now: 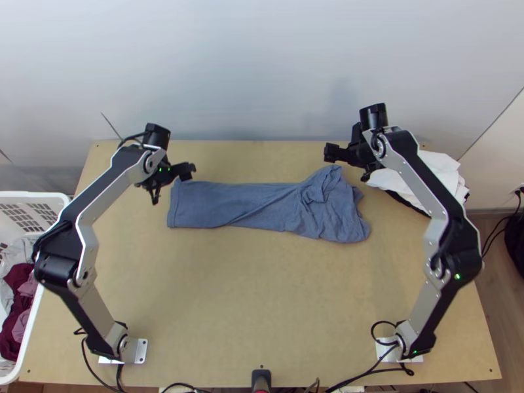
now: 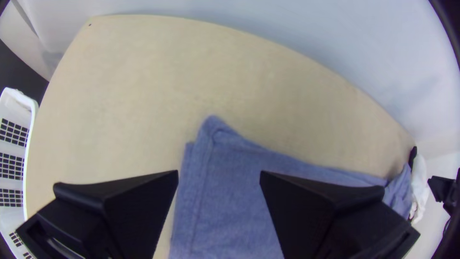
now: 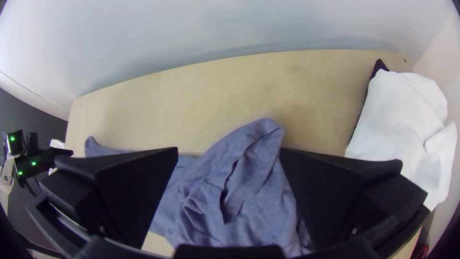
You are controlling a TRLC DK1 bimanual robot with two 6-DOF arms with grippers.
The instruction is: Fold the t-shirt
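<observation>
The blue-grey t-shirt lies as a long narrow strip across the table, flat and straight-edged at its left end, bunched and wrinkled at its right end. My left gripper is above the strip's left end; in the left wrist view my left gripper stands open over the hem end of the t-shirt. By the far edge of the bunched end is my right gripper. The right wrist view has my right gripper open, with the crumpled t-shirt below and between its fingers, not held.
White cloth with something dark under it lies at the table's far right. A white basket with dark red, pink and grey clothes stands off the left edge. Bare wood spreads between the t-shirt and the near edge.
</observation>
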